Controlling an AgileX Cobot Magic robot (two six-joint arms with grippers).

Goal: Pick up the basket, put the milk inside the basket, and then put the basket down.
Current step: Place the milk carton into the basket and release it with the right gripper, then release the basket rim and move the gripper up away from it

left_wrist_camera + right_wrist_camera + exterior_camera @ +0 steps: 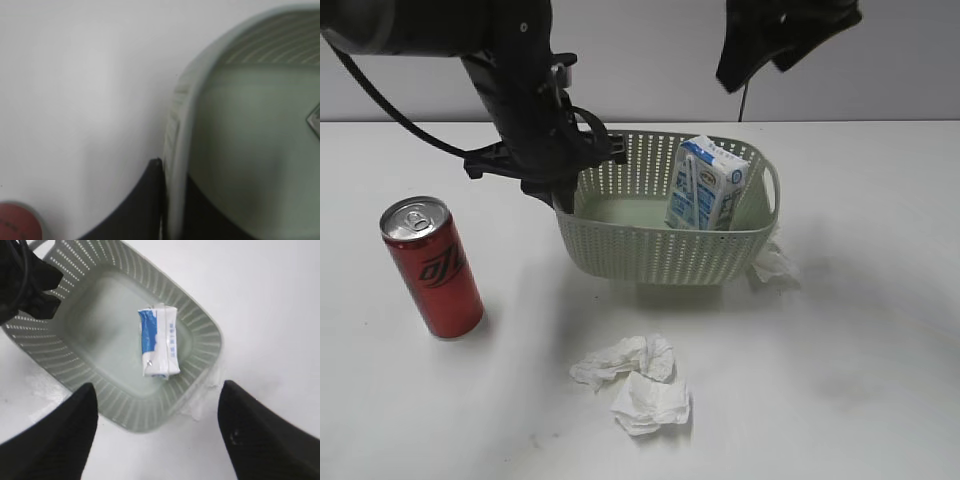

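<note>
Two steps look done, since the milk [705, 185] stands inside the basket [650, 250], whose rim the left gripper [560, 195] pinches, while the right gripper [157, 435] hangs spread above; whether the basket rests on the surface [840, 380] is unclear

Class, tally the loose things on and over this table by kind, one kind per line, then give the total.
Basket: 1
Milk carton, inside the basket: 1
Red soda can: 1
Crumpled white tissues: 3 (two in front, one at the basket's right end)
Total: 6
</note>
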